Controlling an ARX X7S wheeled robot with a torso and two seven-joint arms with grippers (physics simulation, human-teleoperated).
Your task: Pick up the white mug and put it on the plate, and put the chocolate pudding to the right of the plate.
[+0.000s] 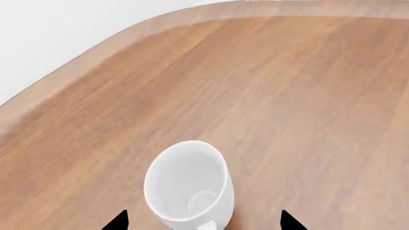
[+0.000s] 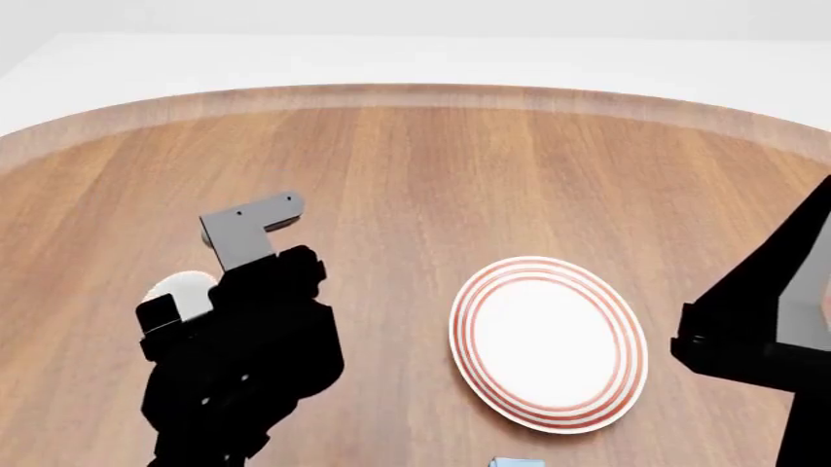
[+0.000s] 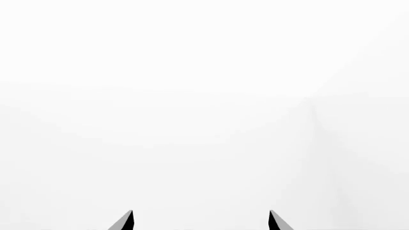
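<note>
The white mug (image 1: 188,184) stands upright on the wooden desk (image 1: 288,96), mouth up, between the two dark fingertips of the left end effector (image 1: 203,221), which is spread wide with a clear gap on either side of the mug's wall, so nothing is gripped yet. In the head view only a sliver of the white mug (image 2: 182,289) shows beside the black bulk of the left arm, well to the left of the plate (image 2: 548,342), which lies flat on the desk with its red-orange rings facing up. A small blue corner at the bottom edge of the head view, just below the plate, is probably the chocolate pudding (image 2: 516,463), though too little shows to be sure. The right end effector (image 3: 200,221) is released too, its tips apart and pointed at blank white background, away from the desk. The mug looks like rigid glazed ceramic: light enough for one arm, but smooth and likely slippery, and slightly tapered, so a squeeze across the body could let it creep. Its handle stub appears at the near side, toward the wrist, so the fingers would best close across the round wall below the rim, or pinch the rim wall itself, firmly and squarely. It would chip if set down hard on the plate.
</note>
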